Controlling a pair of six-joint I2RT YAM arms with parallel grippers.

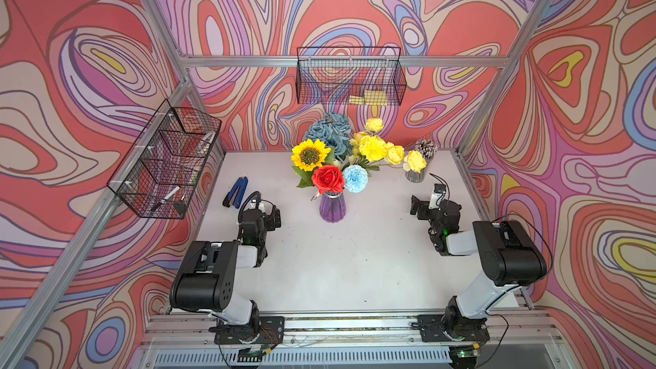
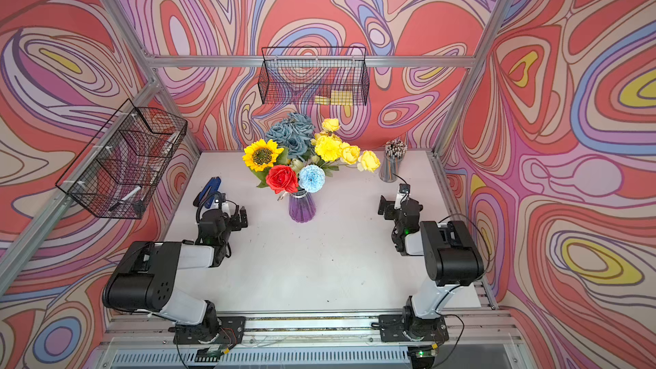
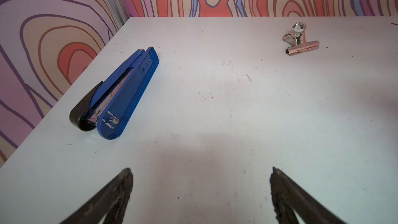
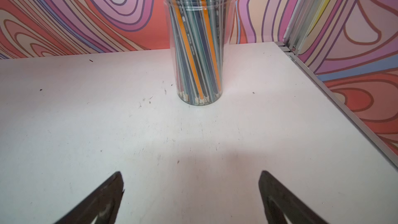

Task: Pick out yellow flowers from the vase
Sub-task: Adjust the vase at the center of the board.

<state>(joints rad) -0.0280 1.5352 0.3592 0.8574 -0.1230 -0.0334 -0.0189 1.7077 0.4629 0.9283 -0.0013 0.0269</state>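
**Both arms parked, bouquet untouched: first yellow stem to be chosen**

The vase (image 1: 332, 207) is noted upright at mid-table (image 1: 355, 260), between the two arms, with every bloom seated in it. The yellow flowers (image 2: 328, 148) are spread as follows:
- A sunflower (image 1: 310, 155) stands on the left arm's side.
- A yellow carnation (image 1: 371, 148) stands toward the back.
- A spray of yellow roses (image 1: 414, 161) leans out toward the cup of pencils (image 4: 197, 46).

A red rose (image 1: 328, 179) and a pale blue carnation (image 1: 355, 178) sit lowest, right over the neck.

The left gripper (image 3: 200, 169) is seen with jaws spread wide and nothing between them. It is aimed at bare table, with a blue stapler (image 3: 120, 95) and a metal clip (image 3: 301, 42) ahead. The right gripper (image 4: 191, 173) is likewise spread and empty, facing the pencil cup. Neither is near the vase.

The step in hand is judged to be the approach and first grasp, as nothing has been taken out.

Handling notes:
- The rose spray is judged the easiest start, since it overhangs on the right arm's side, clear of its neighbours.
- The stem should be gripped below the bloom, not at the petals.
- It should be drawn slowly along its own line, up and out of the narrow neck.
- The vase looks light and small-footed, so it may tip or be lifted with the stem. It would be well steadied low on the body by the left gripper.
- The neighbouring stems may be dragged along and should be watched.
- The pencil cup stands close under the outer rose and should be given room on the approach.
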